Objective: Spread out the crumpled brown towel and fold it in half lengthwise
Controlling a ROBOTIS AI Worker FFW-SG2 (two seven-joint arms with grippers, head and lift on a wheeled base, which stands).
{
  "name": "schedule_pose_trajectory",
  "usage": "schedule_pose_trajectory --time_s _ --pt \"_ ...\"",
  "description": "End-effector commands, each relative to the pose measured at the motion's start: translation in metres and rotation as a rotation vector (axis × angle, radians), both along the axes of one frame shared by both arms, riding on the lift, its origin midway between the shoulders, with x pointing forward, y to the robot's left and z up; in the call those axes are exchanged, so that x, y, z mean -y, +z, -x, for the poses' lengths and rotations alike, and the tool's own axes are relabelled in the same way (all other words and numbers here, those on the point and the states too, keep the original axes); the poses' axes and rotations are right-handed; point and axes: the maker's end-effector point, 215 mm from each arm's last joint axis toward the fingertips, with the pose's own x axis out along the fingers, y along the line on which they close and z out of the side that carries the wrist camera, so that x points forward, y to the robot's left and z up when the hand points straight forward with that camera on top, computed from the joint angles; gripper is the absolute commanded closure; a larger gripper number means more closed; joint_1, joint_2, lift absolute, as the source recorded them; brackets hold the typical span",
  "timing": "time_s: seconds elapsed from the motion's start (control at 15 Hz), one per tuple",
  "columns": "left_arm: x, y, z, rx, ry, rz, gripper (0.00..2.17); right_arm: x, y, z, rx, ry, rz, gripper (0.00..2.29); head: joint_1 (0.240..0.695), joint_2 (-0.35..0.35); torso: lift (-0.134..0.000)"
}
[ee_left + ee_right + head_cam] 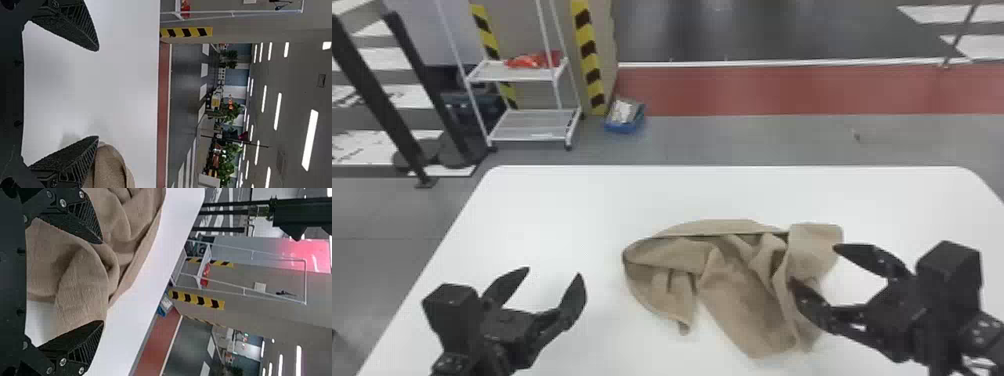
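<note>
1. The brown towel (pixel 742 300) is lying crumpled on the white table (pixel 542 215), right of the middle. Its far edge is curving round in a long rolled band, a flap is folding over at the far right, and a broad end is spreading toward the robot.
2. The right gripper (pixel 814 265) is hovering at the towel's right side, its jaws standing wide apart and gripping nothing, with cloth showing between them.
3. The left gripper (pixel 553 272) is waiting over the table, left of the towel and apart from it, its jaws also parted and holding nothing.
4. The table's far corners are rounding off, and its pale top is reaching well past the towel.
5. Beyond it, gray floor (pixel 782 140) is giving way to a red strip (pixel 782 90), a white line and darker ground.
6. A white shelf rack (pixel 517 75) is standing at the far left, carrying something red (pixel 532 61), with yellow-and-black striping (pixel 588 50) running beside it and a blue box (pixel 624 125) sitting near.
7. Farther off, green plants (pixel 231 111) are standing under glowing ceiling lights (pixel 311 139).
</note>
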Motion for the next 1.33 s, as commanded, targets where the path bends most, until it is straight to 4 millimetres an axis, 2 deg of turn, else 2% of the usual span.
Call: schedule_pose_trajectory --time_s 0.0,0.2,0.4,0.53,0.67,0.73,0.8,0.93,1.07,1.2,1.27 --pt "0.0 0.0 0.0 0.0 0.005 0.005 0.08 -0.01 -0.022 0.021 -0.109 -0.005 -0.006 0.19 0.695 0.115 -0.124" --pt "0.001 -0.002 0.0 -0.005 0.004 0.006 0.08 -0.008 -0.053 0.03 -0.237 -0.047 0.017 0.22 0.695 0.138 -0.124" --pt "0.002 -0.002 0.0 -0.003 0.002 0.01 0.08 -0.019 -0.06 0.028 -0.269 -0.039 0.019 0.49 0.695 0.138 -0.124" --pt "0.001 -0.002 0.0 -0.003 0.004 0.009 0.08 -0.018 -0.065 0.025 -0.29 -0.047 0.03 0.88 0.695 0.144 -0.124" --pt "0.001 -0.002 0.0 -0.003 0.004 0.009 0.08 -0.02 -0.069 0.026 -0.298 -0.045 0.04 1.45 0.695 0.151 -0.124" --pt "0.001 -0.002 0.0 -0.003 0.004 0.009 0.08 -0.019 -0.07 0.027 -0.302 -0.045 0.039 1.67 0.695 0.152 -0.124" --pt "0.001 -0.002 0.0 -0.003 0.004 0.009 0.08 -0.018 -0.07 0.027 -0.304 -0.046 0.038 1.75 0.695 0.153 -0.124" --pt "0.001 -0.002 0.0 -0.003 0.004 0.009 0.08 -0.015 -0.068 0.025 -0.299 -0.051 0.038 1.75 0.695 0.154 -0.124" --pt "0.001 -0.002 0.0 -0.003 0.004 0.009 0.08 -0.004 -0.059 0.018 -0.274 -0.075 0.015 1.75 0.695 0.15 -0.124" --pt "0.0 -0.001 0.0 -0.001 0.005 0.008 0.08 0.025 -0.03 -0.004 -0.195 -0.141 -0.016 1.75 0.695 0.141 -0.124" --pt "0.0 -0.001 0.0 -0.001 0.005 0.008 0.08 0.049 -0.01 -0.018 -0.164 -0.187 -0.069 1.75 0.695 0.131 -0.124"
